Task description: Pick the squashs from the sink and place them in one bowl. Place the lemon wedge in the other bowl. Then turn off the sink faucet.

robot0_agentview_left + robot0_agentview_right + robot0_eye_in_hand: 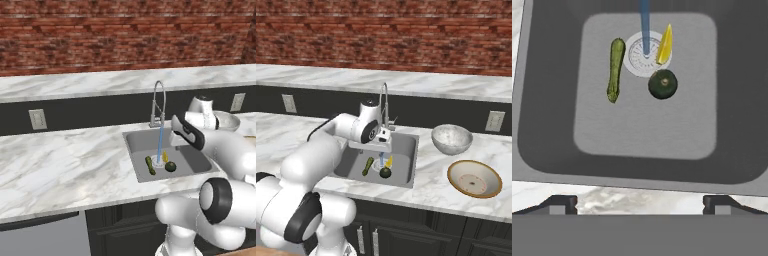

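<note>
The grey steel sink (642, 130) lies below my gripper (640, 203), which hangs open and empty over its near rim. On the sink floor a slim yellowish-green squash (615, 70) lies left of the drain, and a round dark green squash (662, 84) sits just right of it. The yellow lemon wedge (664, 45) rests at the drain's right edge. From the chrome sink faucet (158, 102) a blue water stream (645, 25) runs onto the drain. On the counter right of the sink stand the tan bowl (474, 178) and the grey-white bowl (451, 138), both empty.
White marble counter (60, 165) stretches left of the sink, with a dark backsplash and brick wall behind. Wall outlets (37, 119) (495, 120) sit on the backsplash. Dark cabinets run beneath the counter's front edge.
</note>
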